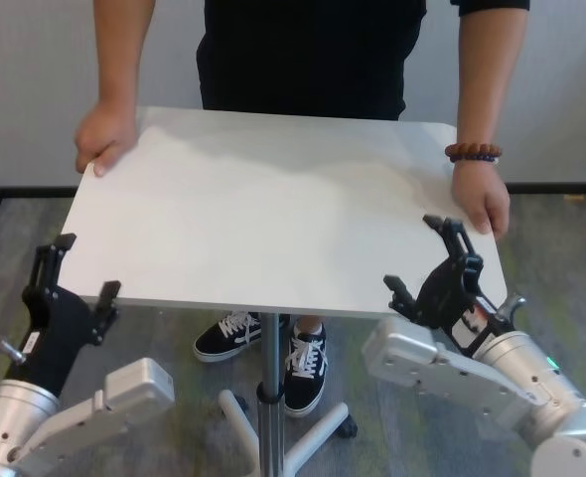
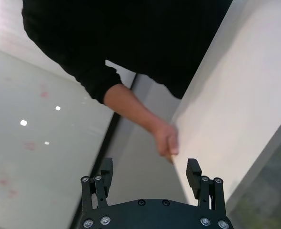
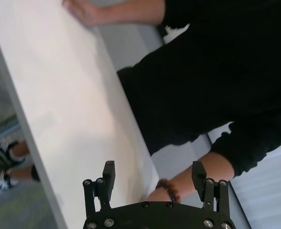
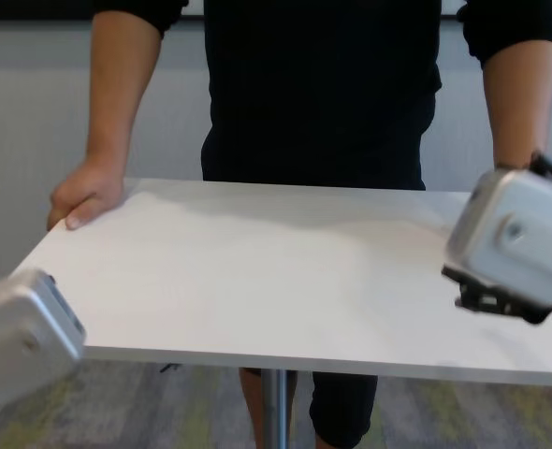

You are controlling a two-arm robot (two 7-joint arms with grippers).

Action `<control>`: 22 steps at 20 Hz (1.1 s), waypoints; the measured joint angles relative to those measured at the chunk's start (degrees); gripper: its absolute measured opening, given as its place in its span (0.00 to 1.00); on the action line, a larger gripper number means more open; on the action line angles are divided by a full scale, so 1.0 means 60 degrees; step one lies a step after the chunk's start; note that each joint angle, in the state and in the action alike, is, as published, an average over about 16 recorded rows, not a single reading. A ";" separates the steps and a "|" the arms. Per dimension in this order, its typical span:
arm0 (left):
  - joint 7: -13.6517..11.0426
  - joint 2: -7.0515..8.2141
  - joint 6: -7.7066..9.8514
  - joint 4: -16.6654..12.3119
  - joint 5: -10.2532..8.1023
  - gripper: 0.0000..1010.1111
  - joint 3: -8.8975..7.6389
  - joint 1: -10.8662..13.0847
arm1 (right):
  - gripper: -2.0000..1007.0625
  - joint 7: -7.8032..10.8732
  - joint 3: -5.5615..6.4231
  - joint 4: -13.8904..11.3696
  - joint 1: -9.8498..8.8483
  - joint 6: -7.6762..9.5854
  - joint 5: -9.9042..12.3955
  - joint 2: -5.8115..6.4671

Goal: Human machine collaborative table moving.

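Head view, one table (image 1: 273,229), one human (image 1: 313,50), left tool (image 1: 73,268) and right tool (image 1: 424,253) spread

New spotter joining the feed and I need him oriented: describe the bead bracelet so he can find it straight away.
Start at the white table filling the head view, with the human in black standing at its far side and gripping both far corners. Follow the forearm on the robot's right down to the hand on that corner. The brown bead bracelet circles that wrist; the other wrist is bare.
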 joint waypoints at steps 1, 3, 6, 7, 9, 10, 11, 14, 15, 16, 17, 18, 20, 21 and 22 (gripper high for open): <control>-0.0118 -0.0030 -0.0083 -0.0067 -0.0177 0.99 -0.0038 0.0027 | 1.00 -0.0066 0.0035 -0.0035 -0.0011 -0.0166 0.0112 0.0006; -0.0365 -0.0083 -0.0263 -0.0234 -0.0565 0.99 -0.0130 0.0104 | 1.00 -0.0196 0.0108 -0.0107 -0.0037 -0.0533 0.0370 0.0021; -0.0744 -0.0132 -0.0550 -0.0541 -0.1212 0.99 -0.0306 0.0261 | 1.00 -0.0369 0.0222 -0.0216 -0.0086 -0.1148 0.0835 0.0045; -0.0862 -0.0141 -0.0646 -0.0655 -0.1435 0.99 -0.0376 0.0323 | 1.00 -0.0414 0.0258 -0.0251 -0.0103 -0.1362 0.1006 0.0052; -0.1066 -0.0153 -0.0822 -0.0887 -0.1848 0.99 -0.0519 0.0452 | 1.00 -0.0482 0.0320 -0.0324 -0.0136 -0.1785 0.1345 0.0065; -0.1153 -0.0157 -0.0902 -0.1008 -0.2034 0.99 -0.0592 0.0520 | 1.00 -0.0504 0.0343 -0.0358 -0.0148 -0.1970 0.1496 0.0070; -0.1233 -0.0158 -0.0978 -0.1130 -0.2206 0.99 -0.0666 0.0592 | 1.00 -0.0522 0.0363 -0.0396 -0.0160 -0.2148 0.1641 0.0073; -0.1388 -0.0156 -0.1144 -0.1462 -0.2569 0.99 -0.0863 0.0794 | 1.00 -0.0555 0.0404 -0.0513 -0.0187 -0.2599 0.2001 0.0081; -0.1425 -0.0154 -0.1186 -0.1563 -0.2654 0.99 -0.0923 0.0858 | 1.00 -0.0558 0.0411 -0.0553 -0.0192 -0.2715 0.2089 0.0082; -0.1459 -0.0154 -0.1221 -0.1654 -0.2722 0.99 -0.0979 0.0916 | 1.00 -0.0559 0.0416 -0.0592 -0.0196 -0.2821 0.2169 0.0083; -0.1490 -0.0154 -0.1254 -0.1739 -0.2784 0.99 -0.1032 0.0971 | 1.00 -0.0558 0.0418 -0.0629 -0.0199 -0.2906 0.2229 0.0084; -0.1513 -0.0156 -0.1281 -0.1810 -0.2830 0.99 -0.1078 0.1016 | 1.00 -0.0555 0.0418 -0.0665 -0.0202 -0.2980 0.2276 0.0087; -0.1535 -0.0168 -0.1324 -0.1907 -0.2867 0.99 -0.1149 0.1083 | 1.00 -0.0550 0.0409 -0.0731 -0.0204 -0.3062 0.2307 0.0094; -0.1538 -0.0176 -0.1341 -0.1942 -0.2865 0.99 -0.1175 0.1108 | 1.00 -0.0551 0.0401 -0.0765 -0.0208 -0.3066 0.2286 0.0099; -0.1541 -0.0184 -0.1356 -0.1970 -0.2855 0.99 -0.1197 0.1129 | 1.00 -0.0551 0.0392 -0.0797 -0.0213 -0.3045 0.2243 0.0105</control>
